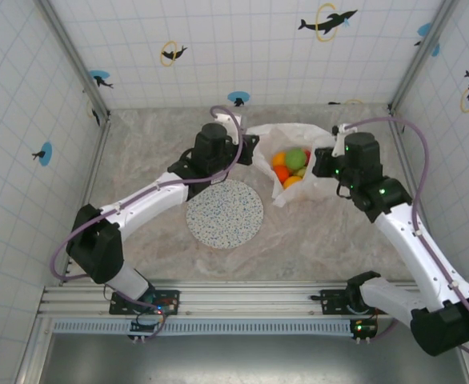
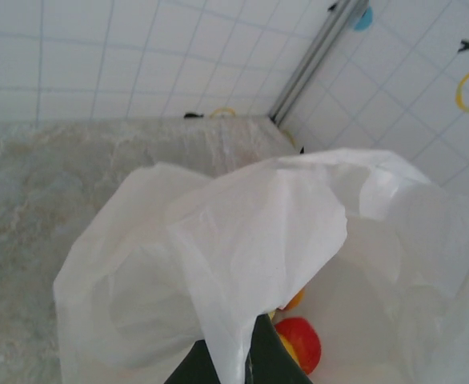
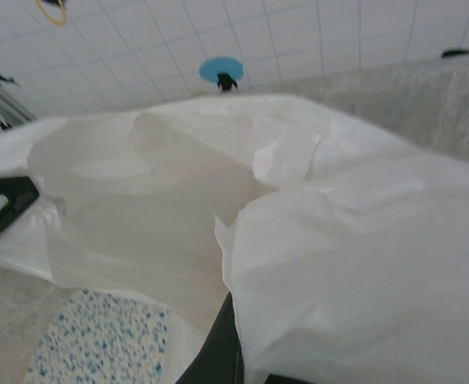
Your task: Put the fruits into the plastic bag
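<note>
Markings: decals (image 1: 327,22) on the tiled walls (image 1: 242,56) beyond the bag (image 1: 290,134) are dark animal silhouettes, set in yellow rings or on blue discs. I can make out nothing more on them.

Container: the bag, white and crinkled, stands open-mouthed on the table (image 1: 138,152). Inside it I see the fruits (image 1: 292,166) heaped together: a green one uppermost, orange ones at its left and near sides, a sliver of red at the right side. My left wrist camera looks past the bag's folded rim onto a red fruit (image 2: 301,342) with a yellow-orange one just beside it, both low in the bag. The plate (image 1: 224,214), round and speckled, lies flat on the table to the near left of the bag, its edge close to the bag's lower corner.

Arms: both reach forward and bend inward to the bag from opposite sides. The left gripper (image 1: 249,150) is at the bag's left rim, clenched on the film, which runs between its fingers in the wrist view. The right gripper (image 1: 324,162) is at the bag's right rim, likewise clamped on the film. The bag drapes over its fingers (image 3: 221,352).
</note>
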Robot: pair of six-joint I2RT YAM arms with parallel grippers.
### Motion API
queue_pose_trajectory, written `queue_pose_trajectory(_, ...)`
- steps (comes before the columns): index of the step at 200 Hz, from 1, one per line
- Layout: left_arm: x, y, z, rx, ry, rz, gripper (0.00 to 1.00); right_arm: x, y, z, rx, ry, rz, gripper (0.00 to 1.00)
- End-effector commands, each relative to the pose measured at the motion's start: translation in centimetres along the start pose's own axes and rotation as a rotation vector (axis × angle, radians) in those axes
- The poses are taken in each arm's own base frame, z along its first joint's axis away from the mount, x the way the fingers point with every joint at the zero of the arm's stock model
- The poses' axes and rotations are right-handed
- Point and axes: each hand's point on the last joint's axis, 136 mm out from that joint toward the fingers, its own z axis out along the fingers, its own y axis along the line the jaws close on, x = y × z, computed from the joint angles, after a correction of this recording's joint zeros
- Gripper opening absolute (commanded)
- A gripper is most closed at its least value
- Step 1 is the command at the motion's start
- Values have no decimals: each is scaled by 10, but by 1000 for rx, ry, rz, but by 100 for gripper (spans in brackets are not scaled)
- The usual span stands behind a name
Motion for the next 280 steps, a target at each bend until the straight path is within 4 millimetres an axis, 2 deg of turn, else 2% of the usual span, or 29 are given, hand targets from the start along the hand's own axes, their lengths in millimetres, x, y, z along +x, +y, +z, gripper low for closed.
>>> queue_pose_trajectory(1, -33, 0, -5, -31, -61, -3, 0, -43, 14, -8, -62, -93, -16, 0)
queue_pose_trajectory(63, -81, 2, -22, -107, -174, 50, 0, -105, 25, -24, -108, -220, -6, 0)
queue_pose_trajectory(108, -106, 19, -28, -160, -229, 50, 0, -135, 30, -33, -127, -279, -8, 0)
queue_pose_trajectory(142, -128, 30, -34, -193, -282, 43, 0, -155, 21, -37, -114, -338, 14, 0)
queue_pose_trajectory(166, -140, 27, -36, -178, -327, 43, 0, -157, 11, -28, -96, -343, 36, 0)
queue_pose_trajectory(196, -148, 20, -26, -127, -347, 8, 0, -154, -9, -16, -20, -341, 50, 0)
queue_pose_trajectory(241, -149, 21, -5, -105, -325, -10, 0, -153, -30, -20, 33, -352, 62, 0)
queue_pose_trajectory(254, -147, 26, -2, -120, -323, -5, 0, -147, -38, -15, 41, -321, 67, 0)
queue_pose_trajectory(280, -163, 30, -11, -152, -341, 16, 0, -139, -52, -8, 29, -268, 96, 0)
